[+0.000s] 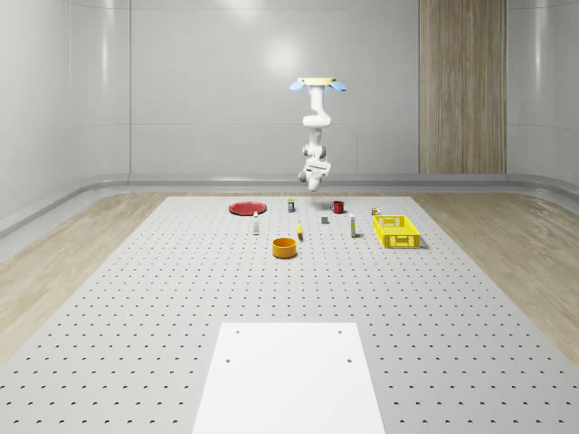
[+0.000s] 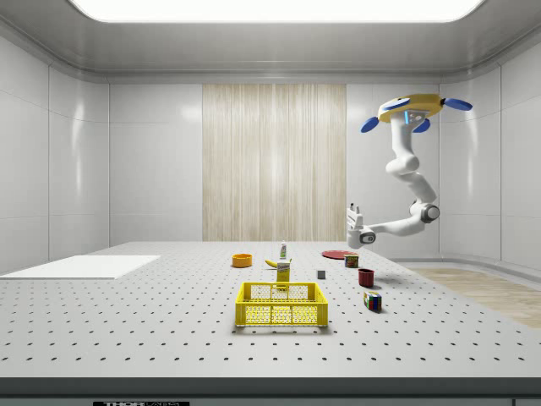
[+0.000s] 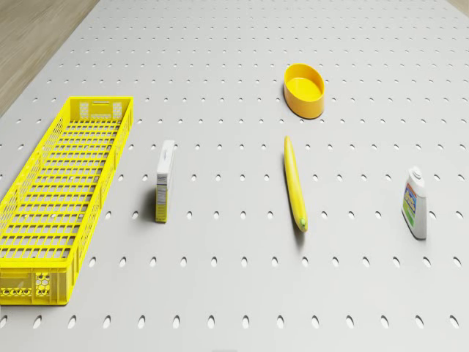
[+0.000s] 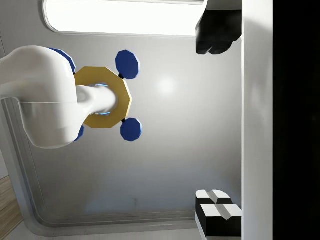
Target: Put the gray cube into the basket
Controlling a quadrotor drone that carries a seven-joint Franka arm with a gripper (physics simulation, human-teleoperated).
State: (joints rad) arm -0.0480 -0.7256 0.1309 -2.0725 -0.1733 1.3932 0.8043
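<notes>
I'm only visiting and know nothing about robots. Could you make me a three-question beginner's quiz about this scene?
1. True or false: the small gray cube already lies inside the yellow plastic mesh basket.
2. Does the drone hover in the air or rest on the perforated table?
3. What is the gripper carrying? A) the yellow banana B) the orange round bowl C) nothing

Key: 1 false; 2 hovers; 3 C
</notes>
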